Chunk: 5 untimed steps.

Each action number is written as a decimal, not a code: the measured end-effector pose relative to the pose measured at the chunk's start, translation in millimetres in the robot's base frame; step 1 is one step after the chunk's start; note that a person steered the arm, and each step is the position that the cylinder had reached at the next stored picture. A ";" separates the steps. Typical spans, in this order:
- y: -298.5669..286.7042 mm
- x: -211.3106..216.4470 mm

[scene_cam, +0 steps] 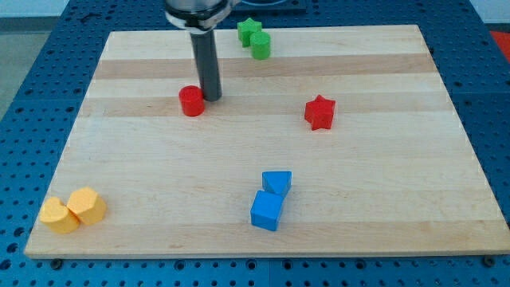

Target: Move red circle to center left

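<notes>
Just right of the red circle (191, 101), my tip (212, 98) sits touching its edge, bare rod, grasping nothing. Push straight left, centred, so 1 steady shove won't spin it away.

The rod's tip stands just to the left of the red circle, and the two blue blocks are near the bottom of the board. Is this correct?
Not quite. In the camera view my tip stands just to the view's right of the red circle, not its left. The rest holds: the blue cube and the other blue block sit near the board's bottom.
</notes>
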<state>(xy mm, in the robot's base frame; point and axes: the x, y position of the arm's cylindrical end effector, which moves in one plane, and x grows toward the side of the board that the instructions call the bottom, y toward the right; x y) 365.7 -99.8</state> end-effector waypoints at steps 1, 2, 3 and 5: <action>-16.9 0.8; -19.5 7.9; 7.3 9.8; -36.2 29.7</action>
<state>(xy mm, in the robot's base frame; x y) 395.5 -136.0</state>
